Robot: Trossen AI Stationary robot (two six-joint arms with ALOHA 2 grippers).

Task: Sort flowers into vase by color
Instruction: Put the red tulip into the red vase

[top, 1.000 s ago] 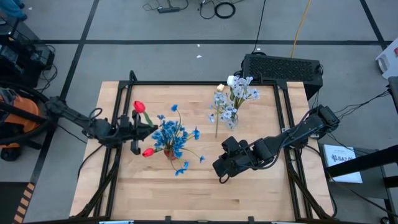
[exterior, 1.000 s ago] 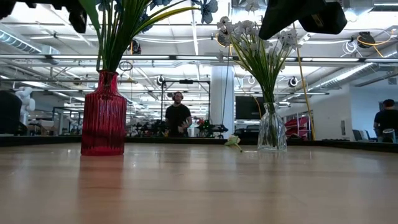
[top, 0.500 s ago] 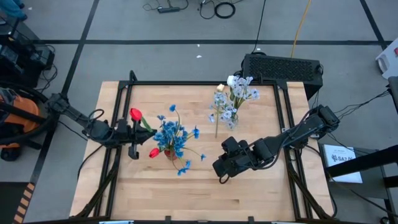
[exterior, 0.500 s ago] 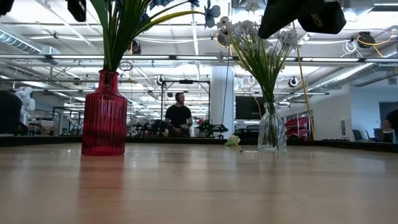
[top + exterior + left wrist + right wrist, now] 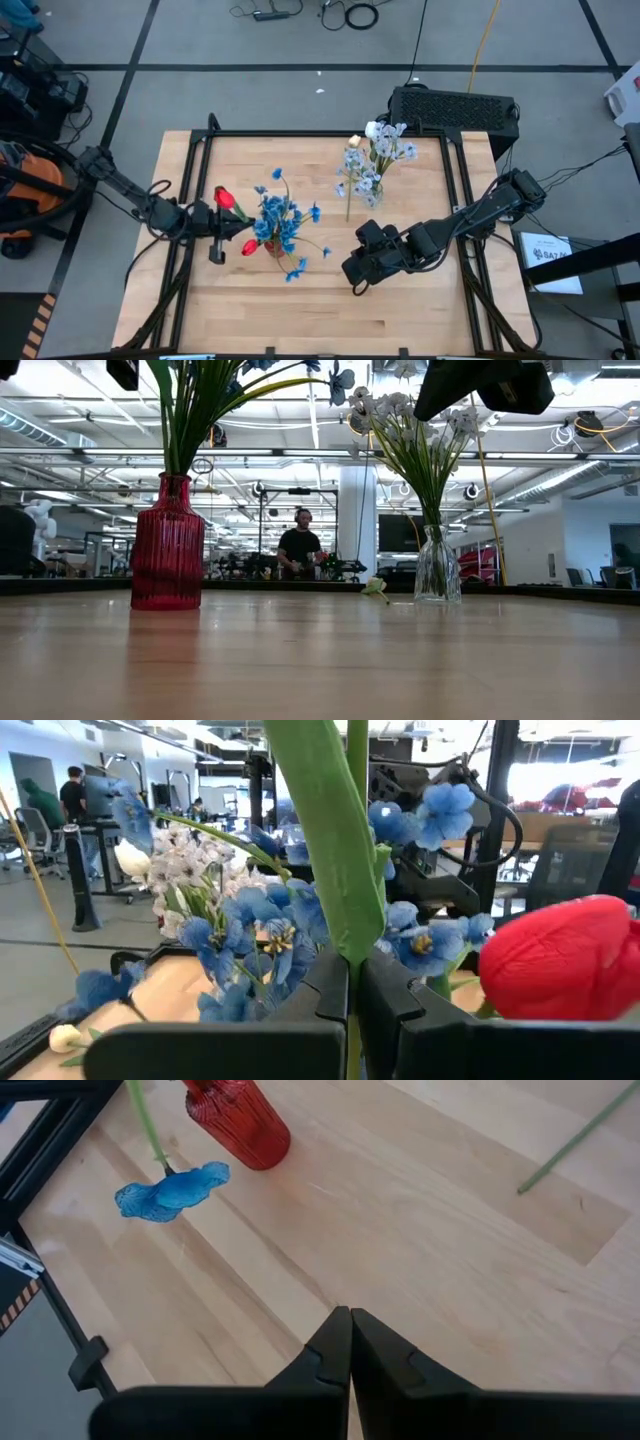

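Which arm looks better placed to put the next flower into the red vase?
The left arm: its tool is shut on a red tulip's green stem right beside the ribbed red glass vase. The right tool is shut, empty, and farther off.

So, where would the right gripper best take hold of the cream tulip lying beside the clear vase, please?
By the bare lower stem, from above, jaws across it. The cream tulip lies flat on the table, and its head end runs close beside the clear vase; the lower end, nearer the right gripper, is free. The left gripper holds a red tulip by the red vase.
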